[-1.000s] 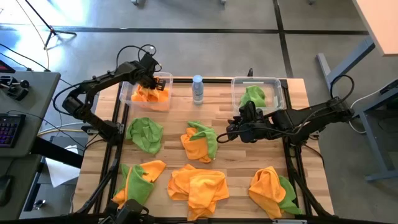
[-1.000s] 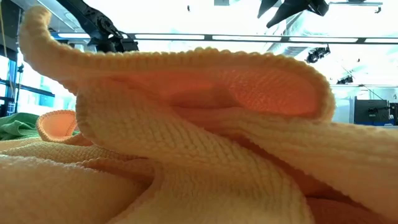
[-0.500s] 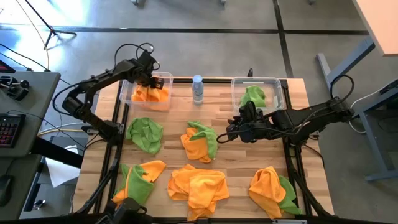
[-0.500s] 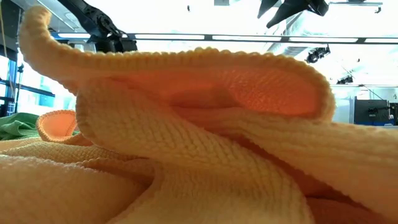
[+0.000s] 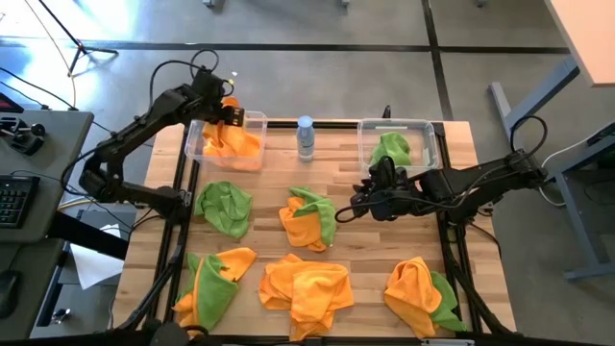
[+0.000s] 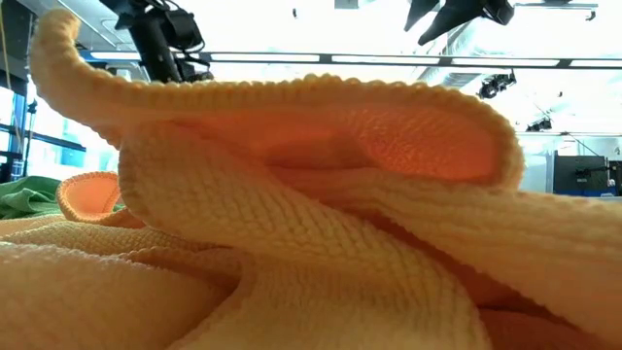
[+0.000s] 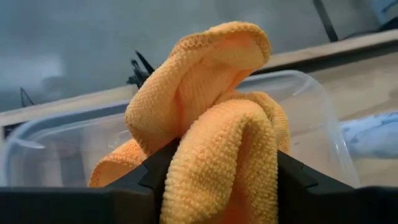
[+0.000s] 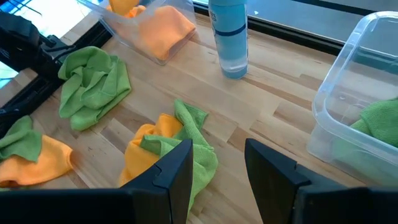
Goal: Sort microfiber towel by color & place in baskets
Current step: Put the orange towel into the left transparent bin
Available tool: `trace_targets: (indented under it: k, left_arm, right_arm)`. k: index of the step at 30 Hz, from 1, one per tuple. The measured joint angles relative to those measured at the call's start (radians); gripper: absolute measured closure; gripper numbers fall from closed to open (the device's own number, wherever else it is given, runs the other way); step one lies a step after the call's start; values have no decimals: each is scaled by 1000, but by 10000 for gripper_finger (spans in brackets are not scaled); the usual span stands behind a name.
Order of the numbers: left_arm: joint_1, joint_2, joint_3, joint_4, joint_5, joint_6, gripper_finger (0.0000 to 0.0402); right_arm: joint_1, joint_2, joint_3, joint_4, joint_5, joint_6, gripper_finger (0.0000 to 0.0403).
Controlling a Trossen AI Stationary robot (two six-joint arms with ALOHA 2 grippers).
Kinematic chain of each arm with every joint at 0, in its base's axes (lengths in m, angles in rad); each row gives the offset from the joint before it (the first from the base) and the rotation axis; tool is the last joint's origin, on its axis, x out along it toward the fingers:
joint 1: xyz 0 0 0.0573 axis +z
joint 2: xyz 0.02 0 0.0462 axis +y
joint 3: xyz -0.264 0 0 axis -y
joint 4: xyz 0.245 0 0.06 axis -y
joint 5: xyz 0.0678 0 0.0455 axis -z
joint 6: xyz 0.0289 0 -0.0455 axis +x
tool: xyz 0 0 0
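Left tool (image 5: 223, 104): over the far rim of the see-through plastic tub with orange cloths (image 5: 252, 154) at the tabletop's far left. In the left wrist view a bright orange microfiber cloth (image 7: 211, 130) bulges between its dark fingers (image 7: 298, 180); whether they are pinching it or have let go, I cannot tell.
Right tool (image 5: 361, 200): hovers near the middle of the wooden tabletop (image 5: 365, 259), fingers spread apart and empty, aimed at the orange-and-green cloth pair (image 5: 308, 217).
Done so far: orange cloths lie in the left tub; one green cloth (image 5: 391, 148) lies in the matching see-through tub on the far right (image 5: 431, 130).
Left to sort: a loose green cloth (image 5: 224, 207), the middle pair, a green-over-orange pile at the near left (image 5: 213, 279), an orange heap at the near middle (image 5: 306, 285), and an orange-and-green pile at the near right (image 5: 421, 293).
Other item: a small translucent bottle with a blue cap (image 5: 306, 136) stands between the tubs.
Progress: early by my judgement; most cloths remain on the tabletop.
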Motion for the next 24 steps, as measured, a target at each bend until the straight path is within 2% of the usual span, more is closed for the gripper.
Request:
trace_targets:
  k: [3, 12, 18, 20, 24]
  left_arm:
    - [0, -3, -3, -1, -48, -1, 232]
    - [0, 32, -113, 2, -43, -36, 232]
    - [0, 51, -142, 10, -49, -33, 232]
    - [-2, 51, -140, 36, -27, -20, 232]
    - [-20, 50, -137, 70, 61, 125, 232]
  right_arm:
    - [0, 0, 0, -14, 4, 0, 261]
    - [0, 0, 0, -21, 8, 0, 261]
    - [0, 0, 0, -21, 8, 5, 261]
    - [0, 0, 0, -21, 7, 8, 261]
    - [0, 0, 0, -20, 8, 8, 261]
